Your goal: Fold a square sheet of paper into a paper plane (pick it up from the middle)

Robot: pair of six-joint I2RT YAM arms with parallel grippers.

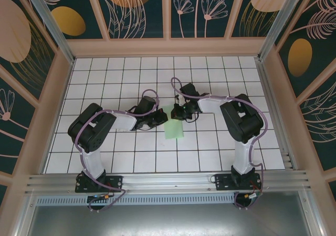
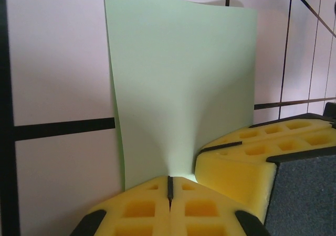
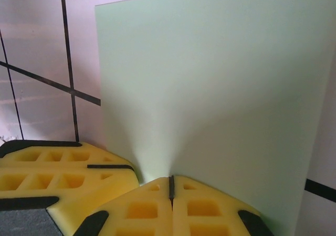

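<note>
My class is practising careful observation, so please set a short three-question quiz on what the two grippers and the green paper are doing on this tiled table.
1. True or false: the square sheet of paper lies flat and untouched on the table.
2. Multiple choice: the fingers of the left gripper are A) yellow, B) blue, C) red.
3. Short answer: what is the right gripper shut on?
Key: 1 false, both grippers pinch it and it buckles at the pinch; 2 A; 3 the square sheet of paper.
</note>
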